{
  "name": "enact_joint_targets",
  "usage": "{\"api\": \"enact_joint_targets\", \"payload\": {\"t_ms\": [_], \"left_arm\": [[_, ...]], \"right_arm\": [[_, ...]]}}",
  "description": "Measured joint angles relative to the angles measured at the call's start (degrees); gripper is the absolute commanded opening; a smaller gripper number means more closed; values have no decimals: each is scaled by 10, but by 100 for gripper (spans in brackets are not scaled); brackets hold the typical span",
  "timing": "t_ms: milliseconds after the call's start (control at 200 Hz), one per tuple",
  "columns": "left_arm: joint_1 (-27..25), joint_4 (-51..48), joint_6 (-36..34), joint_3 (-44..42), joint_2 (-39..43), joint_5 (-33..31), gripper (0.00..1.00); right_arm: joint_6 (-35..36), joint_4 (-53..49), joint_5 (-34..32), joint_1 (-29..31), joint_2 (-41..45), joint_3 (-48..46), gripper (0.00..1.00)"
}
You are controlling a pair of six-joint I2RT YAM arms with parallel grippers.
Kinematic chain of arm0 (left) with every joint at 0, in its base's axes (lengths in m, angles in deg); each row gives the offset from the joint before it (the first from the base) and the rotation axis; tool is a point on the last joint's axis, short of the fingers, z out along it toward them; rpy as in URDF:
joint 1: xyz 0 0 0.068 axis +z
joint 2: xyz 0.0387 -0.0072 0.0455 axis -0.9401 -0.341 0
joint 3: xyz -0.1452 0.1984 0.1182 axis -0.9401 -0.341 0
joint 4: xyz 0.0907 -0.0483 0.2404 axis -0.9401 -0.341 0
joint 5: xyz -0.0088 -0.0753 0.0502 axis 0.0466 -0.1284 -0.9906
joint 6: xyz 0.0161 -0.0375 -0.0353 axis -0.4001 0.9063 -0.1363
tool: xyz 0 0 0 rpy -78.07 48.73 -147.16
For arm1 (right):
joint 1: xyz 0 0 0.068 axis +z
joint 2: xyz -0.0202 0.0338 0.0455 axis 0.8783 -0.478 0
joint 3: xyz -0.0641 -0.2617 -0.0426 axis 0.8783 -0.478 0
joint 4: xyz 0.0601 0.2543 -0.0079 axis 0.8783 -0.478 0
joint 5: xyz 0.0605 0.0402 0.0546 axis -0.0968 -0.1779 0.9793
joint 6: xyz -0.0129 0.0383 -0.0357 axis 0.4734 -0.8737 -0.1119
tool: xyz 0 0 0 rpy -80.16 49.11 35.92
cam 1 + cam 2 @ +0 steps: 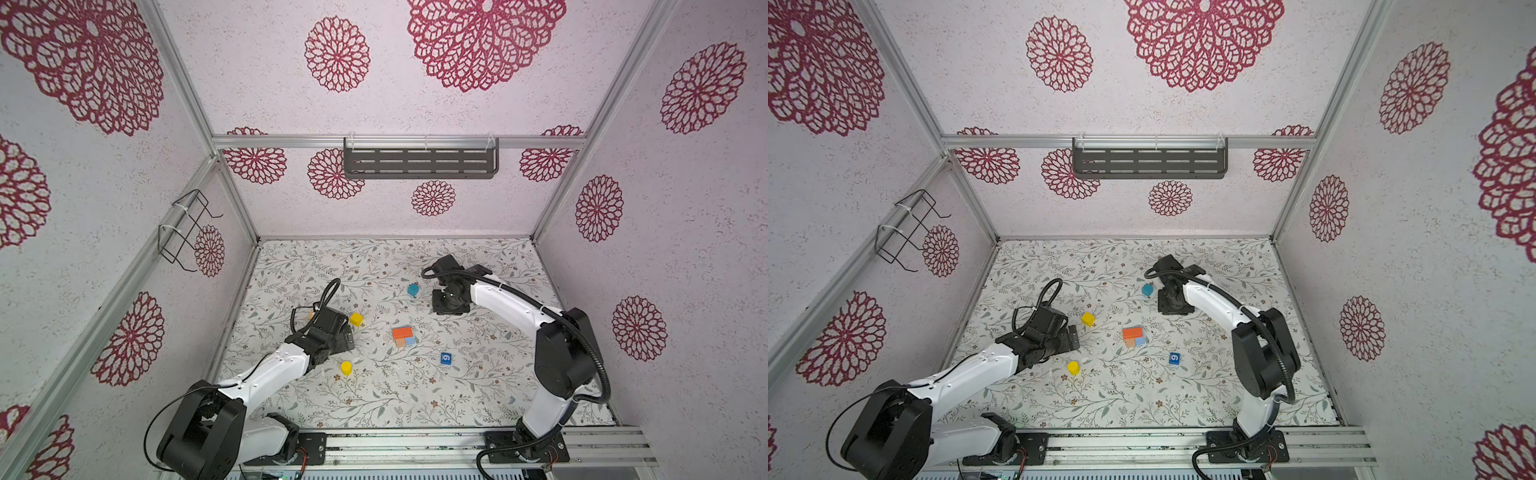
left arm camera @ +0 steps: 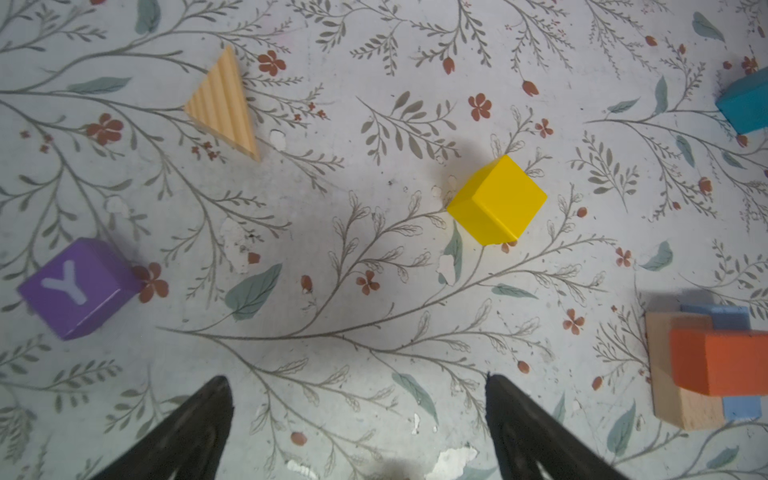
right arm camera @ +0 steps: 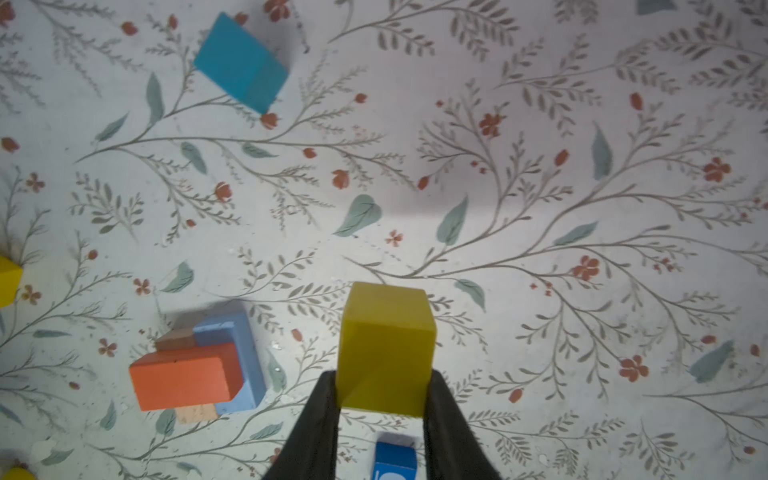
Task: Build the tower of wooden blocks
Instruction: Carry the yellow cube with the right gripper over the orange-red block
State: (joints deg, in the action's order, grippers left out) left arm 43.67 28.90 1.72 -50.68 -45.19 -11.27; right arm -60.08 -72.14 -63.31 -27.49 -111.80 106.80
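Yellow cube (image 1: 356, 319) sits just beside the left jaws, which are spread wide and empty (yellow cylinder (image 1: 346, 368) nearby). At mid-worktop (image 1: 498, 386) is the wood block tower (image 1: 403, 336): an orange brick on tan and light-blue blocks. Blue numbered block (image 1: 446, 358) lies right of it. Farther back, right jaws clamp another yellow block (image 3: 384, 349), near a teal block (image 1: 413, 289).
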Motion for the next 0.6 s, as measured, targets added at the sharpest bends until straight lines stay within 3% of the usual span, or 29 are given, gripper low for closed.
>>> {"api": "enact_joint_targets", "payload": {"t_ms": [305, 600], "left_arm": [[17, -4, 22, -21, 59, -37, 97], [29, -4, 32, -27, 65, -37, 97]], "right_arm": [[-7, -20, -4, 87, -24, 58, 24], [-18, -26, -7, 139, -77, 105, 24]]}}
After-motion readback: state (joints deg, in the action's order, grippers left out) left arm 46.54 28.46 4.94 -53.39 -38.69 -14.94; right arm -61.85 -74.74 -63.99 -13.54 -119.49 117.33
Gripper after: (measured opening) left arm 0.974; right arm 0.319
